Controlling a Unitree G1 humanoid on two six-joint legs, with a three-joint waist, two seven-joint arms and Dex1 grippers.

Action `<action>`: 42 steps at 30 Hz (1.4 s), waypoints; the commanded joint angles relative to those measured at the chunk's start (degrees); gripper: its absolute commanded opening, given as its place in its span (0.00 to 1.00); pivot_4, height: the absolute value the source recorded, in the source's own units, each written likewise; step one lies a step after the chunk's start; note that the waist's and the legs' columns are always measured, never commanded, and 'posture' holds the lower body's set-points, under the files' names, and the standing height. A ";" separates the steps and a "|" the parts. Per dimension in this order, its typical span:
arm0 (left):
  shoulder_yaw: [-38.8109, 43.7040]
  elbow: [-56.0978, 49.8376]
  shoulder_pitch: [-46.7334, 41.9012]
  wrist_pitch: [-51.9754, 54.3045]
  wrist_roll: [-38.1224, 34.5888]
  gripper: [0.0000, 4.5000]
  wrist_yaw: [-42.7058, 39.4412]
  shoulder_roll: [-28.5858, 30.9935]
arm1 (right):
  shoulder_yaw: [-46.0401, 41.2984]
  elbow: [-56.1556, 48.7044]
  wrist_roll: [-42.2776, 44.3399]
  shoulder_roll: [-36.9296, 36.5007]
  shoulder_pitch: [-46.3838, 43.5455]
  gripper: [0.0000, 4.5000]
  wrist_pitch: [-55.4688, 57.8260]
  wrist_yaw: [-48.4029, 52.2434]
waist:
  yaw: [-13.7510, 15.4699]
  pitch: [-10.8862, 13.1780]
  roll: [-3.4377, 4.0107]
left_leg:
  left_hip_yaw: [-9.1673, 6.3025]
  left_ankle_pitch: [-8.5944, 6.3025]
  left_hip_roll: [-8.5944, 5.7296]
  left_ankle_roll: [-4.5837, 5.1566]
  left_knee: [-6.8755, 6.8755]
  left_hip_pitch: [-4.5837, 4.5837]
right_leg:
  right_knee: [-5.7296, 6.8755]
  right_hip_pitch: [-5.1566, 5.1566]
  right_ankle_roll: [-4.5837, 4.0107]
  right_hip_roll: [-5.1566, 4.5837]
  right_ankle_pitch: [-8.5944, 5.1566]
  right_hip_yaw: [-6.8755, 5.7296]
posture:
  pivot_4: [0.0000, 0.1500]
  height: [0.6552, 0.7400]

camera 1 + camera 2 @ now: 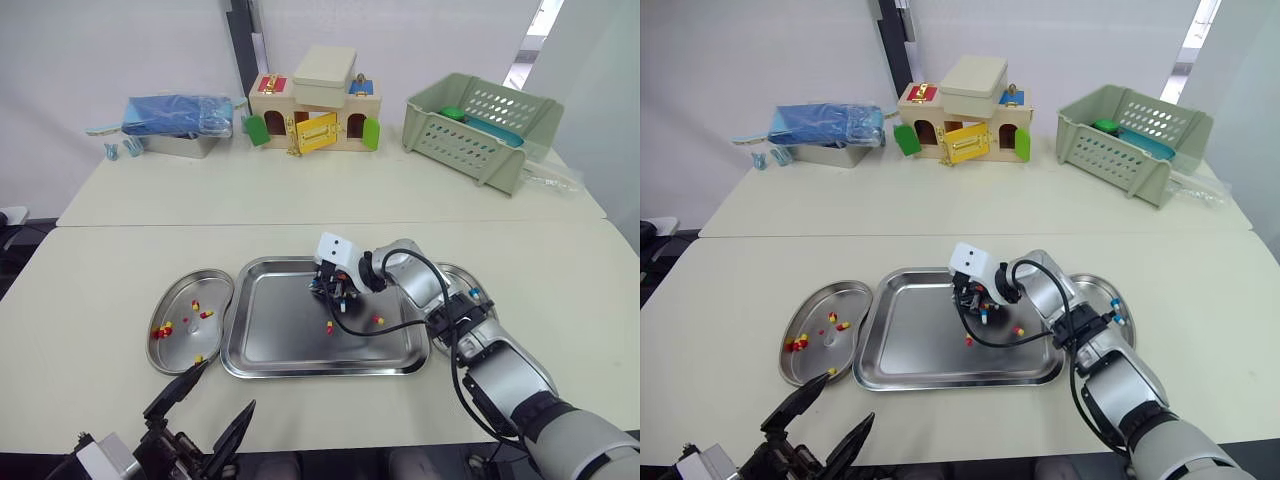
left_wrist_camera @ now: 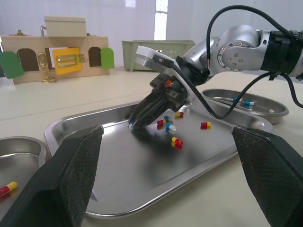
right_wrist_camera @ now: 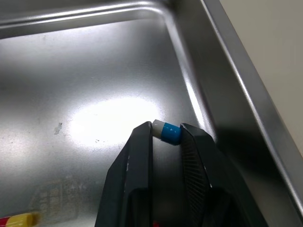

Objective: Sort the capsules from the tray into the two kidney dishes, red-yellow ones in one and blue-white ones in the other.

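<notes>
My right tool (image 3: 166, 126) was pinched on a blue-white capsule (image 3: 170, 133), low over the tray (image 3: 94, 71) near its rim. I judged the capsule tiny, light, slick and crushable, so a gentle grip end to end seemed safest. My left tool (image 1: 222, 390) hung open.

Cream tables (image 1: 300, 190), pale wall (image 1: 100, 50)

The tray's (image 3: 227, 71) raised rim stands just beside the right gripper's (image 3: 165, 128) fingers (image 3: 139, 156); its left half lies open.
</notes>
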 commanded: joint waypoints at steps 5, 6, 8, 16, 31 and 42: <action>-0.58 -2.23 -0.33 -0.46 -0.02 1.00 -1.18 2.37 | -6.23 -16.59 7.93 -4.88 2.61 0.19 6.47 4.70 | 0.22 0.01 0.01 | -0.01 0.00 0.00 0.00 0.00 -0.03 | -0.02 -0.01 0.00 0.00 0.00 -0.01 | 1.00 1.00; -0.70 -2.38 -0.65 -0.32 -0.35 1.00 -1.59 2.95 | -7.38 -19.62 9.42 -6.28 3.76 0.19 7.41 5.53 | 0.48 0.00 0.01 | -0.02 0.00 0.00 0.00 0.00 -0.05 | -0.04 0.00 0.00 0.00 0.00 -0.03 | 1.00 1.00; -1.35 -2.78 -1.30 -0.34 -0.58 1.00 -3.15 4.52 | -9.77 -25.90 12.28 -10.05 6.45 0.19 9.37 7.13 | 0.75 0.00 0.01 | -0.03 0.00 -0.01 0.00 0.01 -0.07 | -0.07 0.00 0.00 -0.01 0.00 -0.04 | 1.00 1.00; -6.08 -3.50 -6.54 2.26 -2.22 1.00 -11.65 12.40 | -22.02 -39.85 19.10 -31.76 20.76 0.19 10.12 12.04 | 1.60 0.02 0.03 | -0.03 0.00 -0.03 0.00 0.02 -0.08 | -0.10 0.05 0.01 -0.01 0.00 -0.06 | 1.00 1.00; -8.73 -0.94 -13.38 4.74 -5.38 1.00 -19.88 15.62 | -34.23 -41.94 19.96 -48.65 43.84 0.19 3.16 11.65 | 1.06 0.02 0.04 | 0.00 -0.01 -0.02 0.02 0.02 0.13 | -0.10 0.24 0.00 0.03 -0.01 0.01 | 1.00 1.00; -8.41 0.08 -12.70 4.36 -4.23 1.00 -18.27 13.42 | -32.21 -40.99 20.51 -48.34 42.45 0.19 2.62 11.05 | 1.42 0.02 0.04 | 0.00 -0.01 -0.02 0.02 0.04 0.13 | -0.12 0.27 0.00 0.02 -0.01 -0.01 | 1.00 1.00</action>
